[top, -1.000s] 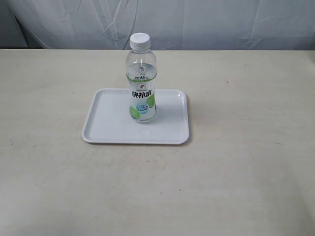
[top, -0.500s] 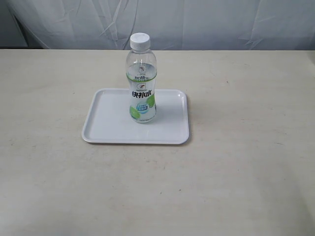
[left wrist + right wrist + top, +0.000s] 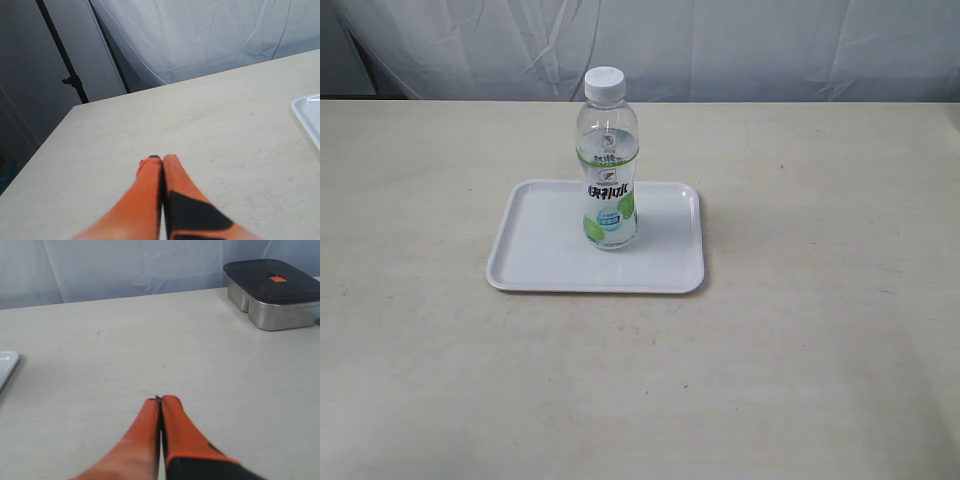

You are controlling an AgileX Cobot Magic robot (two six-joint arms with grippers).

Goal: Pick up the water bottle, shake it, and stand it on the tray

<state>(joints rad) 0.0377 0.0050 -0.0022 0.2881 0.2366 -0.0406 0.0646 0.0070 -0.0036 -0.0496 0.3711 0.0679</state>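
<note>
Change: Nothing moves. The water bottle (image 3: 609,165) stands in the same spot as a second ago. The tray (image 3: 540,240) under it has not slid.
What that means: The bottle is already upright on the tray and no claw touches it. I think the job is done, or very nearly.
Bottle: It stands straight up with its white cap (image 3: 605,82) on top. It is near the middle of the tray, a tiny bit toward 3 o'clock. Its label faces the camera.
Tray: It lies flat on the tabletop (image 3: 800,330), a little toward 9 o'clock from the middle of the outside view.
Left claw (image 3: 159,159): It is squeezed tight together with nothing in it. It hangs over bare tabletop, and only a corner of the tray shows in its view.
Right claw (image 3: 161,400): It is pressed tight together too and holds nothing. Only a bit of the tray's rim shows in its view.
Arms: Neither one shows in the outside view, so both are well apart from the bottle.
Edges: The bottle's foot has flat tray all around it and does not touch the rim. The far edge of the tabletop is at 12 o'clock, where a white cloth (image 3: 720,45) hangs.
Open room: There is wide, bare tabletop at 3, 6 and 9 o'clock of the tray. That is lots of space for an arm to come in or go out.
Watch out: A metal box (image 3: 272,292) with a dark lid sits by the far edge in the right wrist view, well apart from that claw.
</note>
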